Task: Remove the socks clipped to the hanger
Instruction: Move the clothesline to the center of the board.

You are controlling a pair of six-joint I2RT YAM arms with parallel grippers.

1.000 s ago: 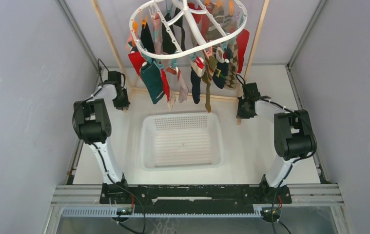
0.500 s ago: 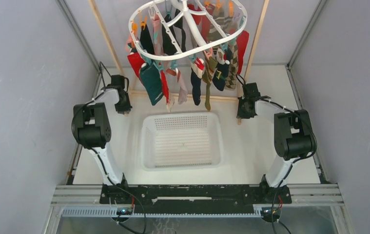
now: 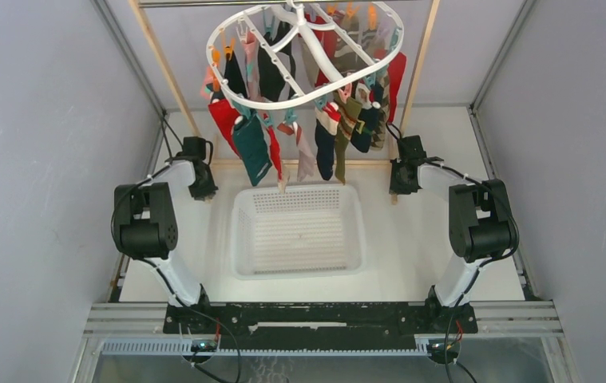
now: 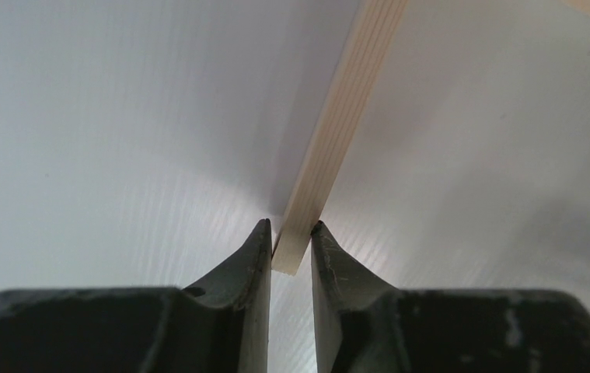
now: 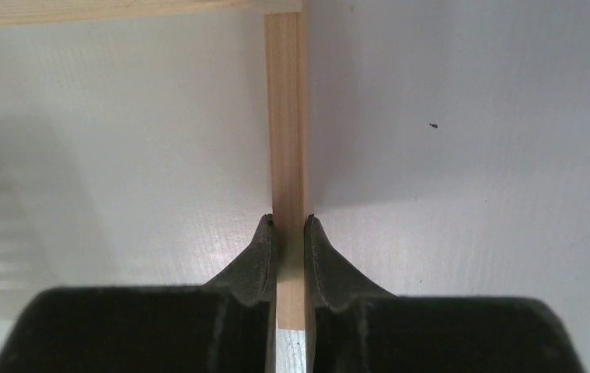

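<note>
Socks [image 3: 250, 148] on hanger [image 3: 283, 103] over far rim of basket [image 3: 298, 189]; left tool [image 4: 290, 233], right tool [image 5: 289, 223] clamped on rack posts [image 5: 285, 116].

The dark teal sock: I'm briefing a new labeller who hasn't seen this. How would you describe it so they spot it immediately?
Find the white oval hanger hanging within the wooden rack, above the mesh basket. On its near-left rim hangs the dark teal sock. It is the broad one, flanked by red socks.

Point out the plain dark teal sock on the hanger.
The dark teal sock at the hanger's front-left rim, beside the red sock; no other is plain teal.
</note>
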